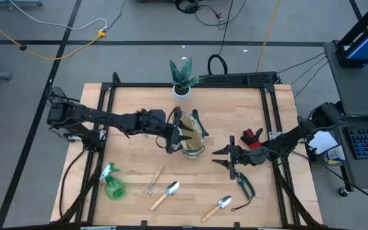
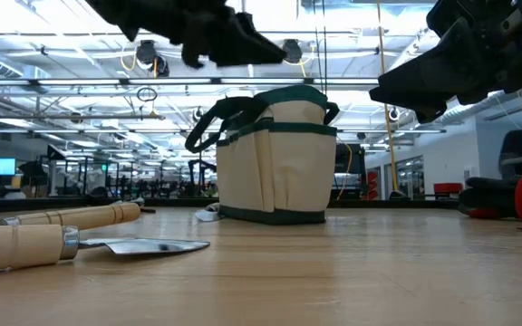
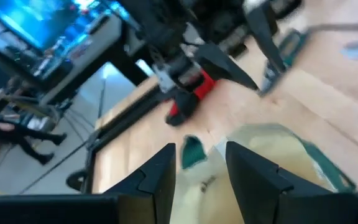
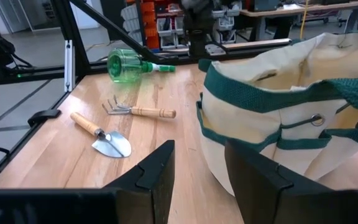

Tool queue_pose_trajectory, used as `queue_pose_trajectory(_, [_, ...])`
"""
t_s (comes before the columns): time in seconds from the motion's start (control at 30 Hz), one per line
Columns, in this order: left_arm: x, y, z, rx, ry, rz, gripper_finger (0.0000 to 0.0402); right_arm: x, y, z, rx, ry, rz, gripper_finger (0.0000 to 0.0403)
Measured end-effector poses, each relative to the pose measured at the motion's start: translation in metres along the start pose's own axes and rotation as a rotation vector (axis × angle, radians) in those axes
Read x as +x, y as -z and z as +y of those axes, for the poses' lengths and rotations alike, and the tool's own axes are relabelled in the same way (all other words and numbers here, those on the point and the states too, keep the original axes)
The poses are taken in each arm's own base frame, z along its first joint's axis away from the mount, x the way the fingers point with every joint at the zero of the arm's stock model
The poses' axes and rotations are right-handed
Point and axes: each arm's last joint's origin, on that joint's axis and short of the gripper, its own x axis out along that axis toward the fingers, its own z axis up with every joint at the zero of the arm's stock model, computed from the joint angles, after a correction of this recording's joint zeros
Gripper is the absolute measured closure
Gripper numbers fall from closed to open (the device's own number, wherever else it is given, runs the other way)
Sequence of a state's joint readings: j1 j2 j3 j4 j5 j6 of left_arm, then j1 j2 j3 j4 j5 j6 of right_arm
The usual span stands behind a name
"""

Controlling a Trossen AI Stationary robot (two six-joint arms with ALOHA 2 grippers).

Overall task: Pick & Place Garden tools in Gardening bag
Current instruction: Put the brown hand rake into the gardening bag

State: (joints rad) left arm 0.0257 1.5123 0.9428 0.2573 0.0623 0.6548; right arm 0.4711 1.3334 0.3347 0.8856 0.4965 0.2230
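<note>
Soft beige canvas gardening bag sagging, needing hold at stiff green rim; left gripper and right gripper hovering released, empty.

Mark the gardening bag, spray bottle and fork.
gardening bag [image 4: 253,134], right wrist view, beige front wall.
spray bottle [image 1: 114,187], high view, green body.
fork [image 4: 146,112], right wrist view, wooden handle.

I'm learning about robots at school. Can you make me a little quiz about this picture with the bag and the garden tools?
1. True or false: the gardening bag is lying on its side.
2. Which gripper is over the bag: left gripper or right gripper?
3. How many trowels lie on the table?

Key: 1 false, it stands upright. 2 left, jaws open. 3 two, the second trowel nearer the pruners.
</note>
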Motion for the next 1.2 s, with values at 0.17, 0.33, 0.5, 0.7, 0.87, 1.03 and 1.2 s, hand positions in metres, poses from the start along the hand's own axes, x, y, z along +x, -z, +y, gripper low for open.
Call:
queue_pose_trajectory(0.17, [-0.014,-0.009,0.002,-0.106,-0.038,0.029,0.0254,0.000,0.000,0.000,0.000,0.000,0.000,0.0268])
queue_pose_trajectory(0.33, [-0.024,-0.014,0.002,-0.188,-0.098,0.078,0.0254,0.000,0.000,0.000,0.000,0.000,0.000,0.0268])
queue_pose_trajectory(0.5, [-0.032,-0.017,0.001,-0.251,-0.191,0.148,0.0254,0.000,0.000,0.000,0.000,0.000,0.000,0.0268])
queue_pose_trajectory(0.7, [-0.037,-0.015,-0.004,-0.365,-0.289,0.253,0.0254,0.000,0.000,0.000,-0.002,0.001,0.004,0.0268])
queue_pose_trajectory(0.87, [-0.043,-0.012,-0.012,-0.420,-0.327,0.346,0.0254,0.000,0.001,-0.001,-0.013,0.013,0.011,0.0268])
queue_pose_trajectory(1.03, [-0.049,-0.014,-0.017,-0.486,-0.334,0.366,0.0254,0.000,0.001,-0.004,-0.042,0.126,-0.012,0.0268])
queue_pose_trajectory(1.2, [-0.058,-0.019,-0.017,-0.515,-0.374,0.372,0.0254,0.000,-0.001,-0.009,-0.042,0.257,-0.040,0.0268])
